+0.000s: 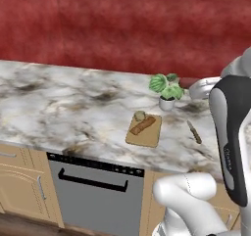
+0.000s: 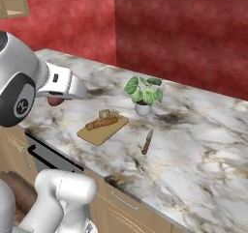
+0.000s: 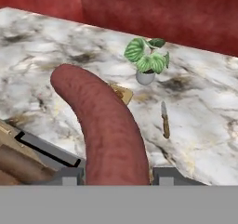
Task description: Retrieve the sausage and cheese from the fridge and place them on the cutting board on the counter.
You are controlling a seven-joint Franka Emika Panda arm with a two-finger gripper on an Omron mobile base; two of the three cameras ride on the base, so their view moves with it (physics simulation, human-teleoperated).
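We hold the sausage [image 3: 104,125] clamped between our two finger tips [image 3: 69,175], its long axis running from the bottom centre of the hand view up toward the upper left, curving left at its rounded tip. Our gripper [image 3: 114,176] hangs above the counter [image 1: 59,107] edge; in the right base view the white forearm reaches in from the left, with a reddish end of the sausage peeking beneath it. The cutting board [image 1: 148,134] lies at the centre of the left base view, carrying the pale cheese [image 1: 139,115] at its far corner and a brown elongated piece [image 1: 143,125] lying along it. A potted plant [image 1: 166,89] stands just behind the board, a knife [image 1: 194,131] to its right.
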